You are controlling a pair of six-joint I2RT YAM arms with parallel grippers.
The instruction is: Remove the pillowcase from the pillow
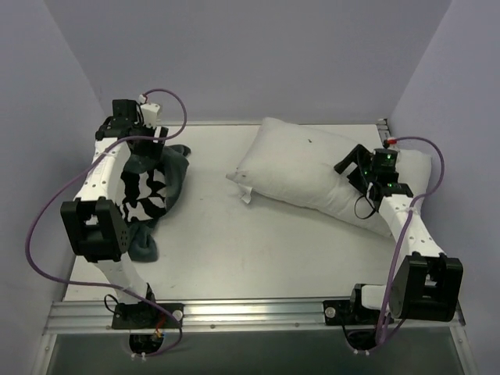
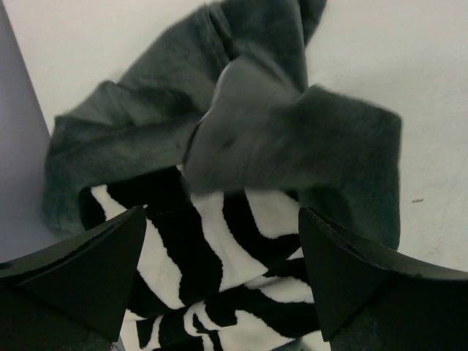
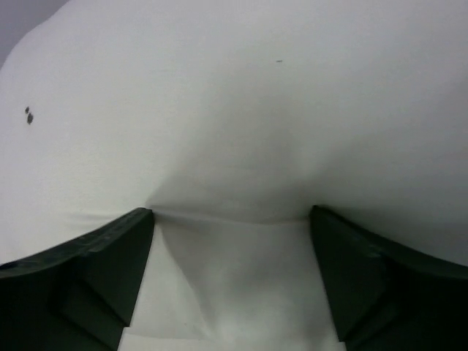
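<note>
left of the pillow (image 1: 308,166), pillowcase (image 1: 155,191) lies crumpled.

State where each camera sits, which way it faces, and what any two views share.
Top external: above and behind, looking down on table; both arms show.
Left wrist: looks down on the pillowcase; open left hand shows.
Right wrist: faces the pillow closely; open right hand shows.
Shared: top and left wrist both see the pillowcase.
</note>
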